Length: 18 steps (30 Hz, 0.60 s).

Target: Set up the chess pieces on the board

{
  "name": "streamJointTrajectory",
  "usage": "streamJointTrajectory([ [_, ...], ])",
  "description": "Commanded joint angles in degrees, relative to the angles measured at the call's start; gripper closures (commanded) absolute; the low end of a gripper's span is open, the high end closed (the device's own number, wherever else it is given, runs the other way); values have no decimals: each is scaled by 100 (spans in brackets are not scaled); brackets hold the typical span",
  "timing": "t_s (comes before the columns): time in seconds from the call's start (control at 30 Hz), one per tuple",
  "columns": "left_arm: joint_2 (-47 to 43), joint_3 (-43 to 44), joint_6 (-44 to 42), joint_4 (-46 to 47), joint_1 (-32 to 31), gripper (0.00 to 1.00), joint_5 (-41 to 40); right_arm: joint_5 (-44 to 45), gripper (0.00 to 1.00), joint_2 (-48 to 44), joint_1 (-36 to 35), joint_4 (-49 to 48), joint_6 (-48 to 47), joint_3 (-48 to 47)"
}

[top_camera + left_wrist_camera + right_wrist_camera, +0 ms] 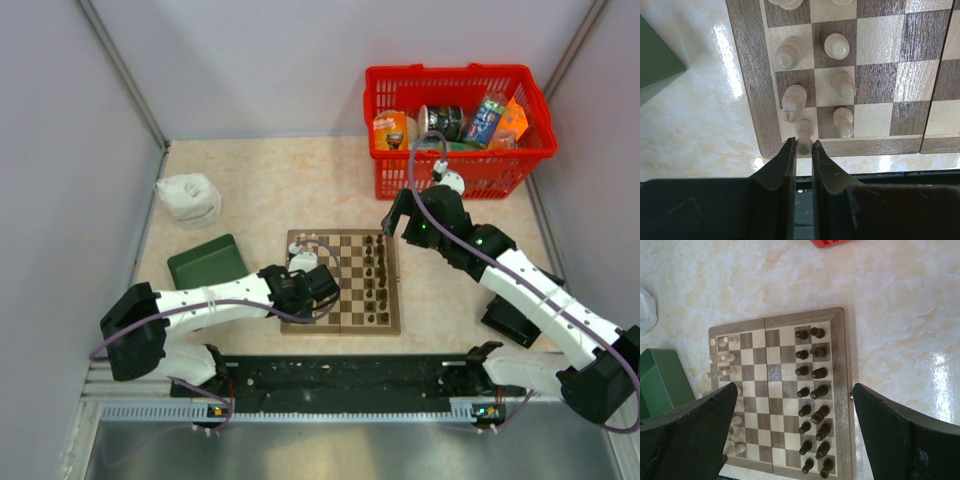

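1. a white bag [190,197] sits far left on the table [300,180], well apart from the board.
2. a green box [207,262] lies just left of the board, near it but not touching.
3. the left gripper [804,147] reaches in over the board's left side; its fingers [785,165] are pinched onto the top of a white piece [803,131] at the near-left corner square. whether its base touches the square cannot be told.
4. the board [345,325] lies flat at mid-table, near the arm bases.
5. white pieces [836,46] stand upright in two files along its left side.
6. dark pieces [816,391] stand in two files along its right side.
7. the right gripper [795,387] hangs high above the board's far-right corner, fingers [900,440] spread wide, nothing between them.
8. a red basket [450,70] of cans and packets stands at the far right, apart from the board.
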State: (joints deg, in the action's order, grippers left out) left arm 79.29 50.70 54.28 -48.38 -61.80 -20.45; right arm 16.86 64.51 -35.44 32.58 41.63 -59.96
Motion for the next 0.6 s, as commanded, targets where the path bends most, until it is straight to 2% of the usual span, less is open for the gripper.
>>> streamJointTrajectory([
  [0.0, 114, -121, 30, -48, 19, 96, 15, 19, 1, 0, 46, -138, -41, -121],
  [0.57, 17, -192, 82, -180, 28, 99, -38, -7, 1, -53, 46, -129, -23, -85],
])
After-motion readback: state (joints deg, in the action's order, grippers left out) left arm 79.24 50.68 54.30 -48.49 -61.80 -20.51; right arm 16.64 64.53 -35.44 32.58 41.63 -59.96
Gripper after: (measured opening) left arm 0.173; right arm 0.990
